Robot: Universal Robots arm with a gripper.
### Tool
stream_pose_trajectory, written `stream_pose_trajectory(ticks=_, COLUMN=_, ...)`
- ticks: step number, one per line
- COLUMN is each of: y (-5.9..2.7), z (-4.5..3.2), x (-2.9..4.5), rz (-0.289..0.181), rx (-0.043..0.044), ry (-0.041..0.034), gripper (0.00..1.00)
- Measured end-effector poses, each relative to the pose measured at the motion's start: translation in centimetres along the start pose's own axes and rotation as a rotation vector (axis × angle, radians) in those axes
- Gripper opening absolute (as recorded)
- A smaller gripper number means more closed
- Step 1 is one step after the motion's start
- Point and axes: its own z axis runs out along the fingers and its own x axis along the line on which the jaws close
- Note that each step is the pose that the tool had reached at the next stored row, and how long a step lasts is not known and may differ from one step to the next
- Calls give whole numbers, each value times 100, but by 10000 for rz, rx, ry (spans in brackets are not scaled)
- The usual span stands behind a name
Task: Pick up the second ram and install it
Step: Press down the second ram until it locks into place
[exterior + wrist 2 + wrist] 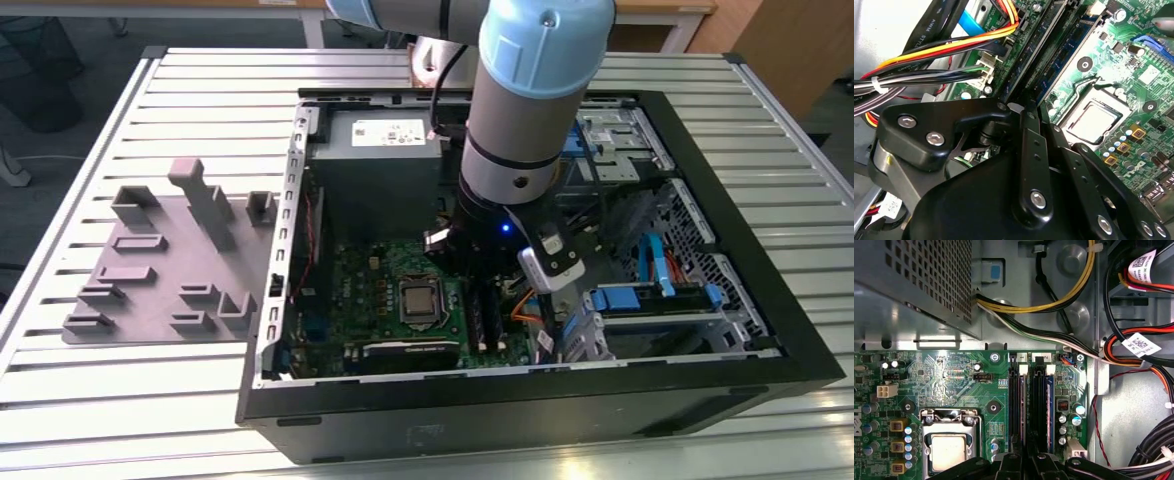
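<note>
Where the end effector [1026, 460] hangs, the second ram [1023, 410] apparently stands between its fingers, seemingly gripped.

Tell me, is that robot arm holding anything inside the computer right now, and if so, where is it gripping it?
It cannot be told. The end effector sits right over the memory sticks in their slots on the motherboard, but whether it grips one is hidden.

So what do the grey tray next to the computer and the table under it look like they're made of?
The grey tray looks like matte molded or printed plastic: uniform dull grey with blocky upright posts and no shine. The table looks like metal, probably aluminium: pale silvery slats with parallel grooves and soft reflections. The computer case appears to be black painted sheet metal, though its finish is harder to judge.
</note>
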Motion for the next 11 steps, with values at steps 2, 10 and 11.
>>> stream_pose_trajectory(ticks=2, y=0, z=0, x=0, rz=0, rx=1, ry=0, gripper=14)
stream_pose_trajectory(ticks=10, y=-4, z=-11, x=1, rz=0, rx=29, ry=9, gripper=15)
stream_pose_trajectory(ticks=11, y=-2, z=-7, x=1, rz=0, rx=18, ry=5, gripper=20)
